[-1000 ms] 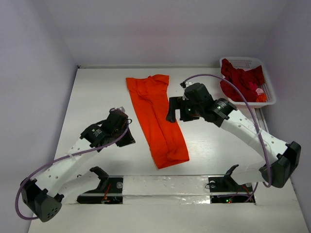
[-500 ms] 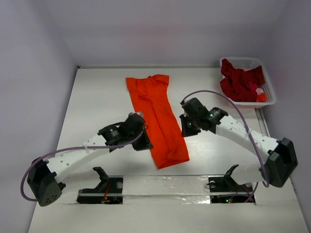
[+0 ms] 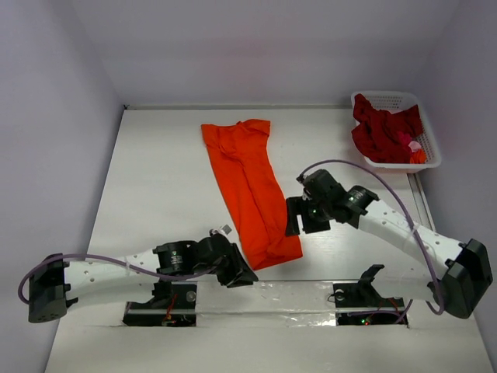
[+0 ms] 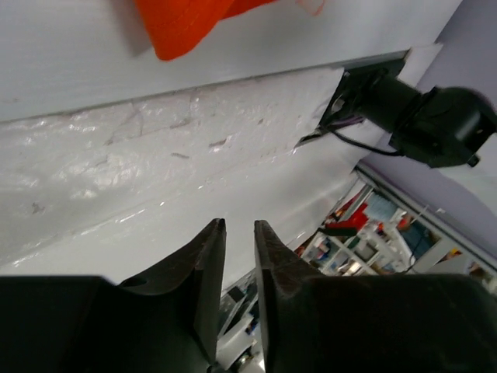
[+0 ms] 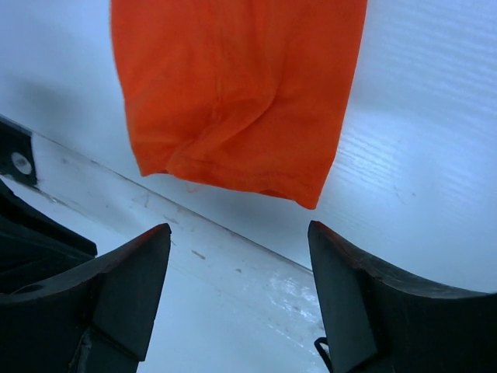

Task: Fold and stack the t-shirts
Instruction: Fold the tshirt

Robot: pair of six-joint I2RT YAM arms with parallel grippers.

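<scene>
My left pincer hangs low over the table's near edge, just off the near left corner of the orange shirt. Its jaws are barely parted and grasp nothing. My right pincer hovers just beside the shirt's near right edge, spread wide and empty. The shirt lies flat as a long narrow strip running away from me. Far right, the red shirt is heaped in the basket.
</scene>
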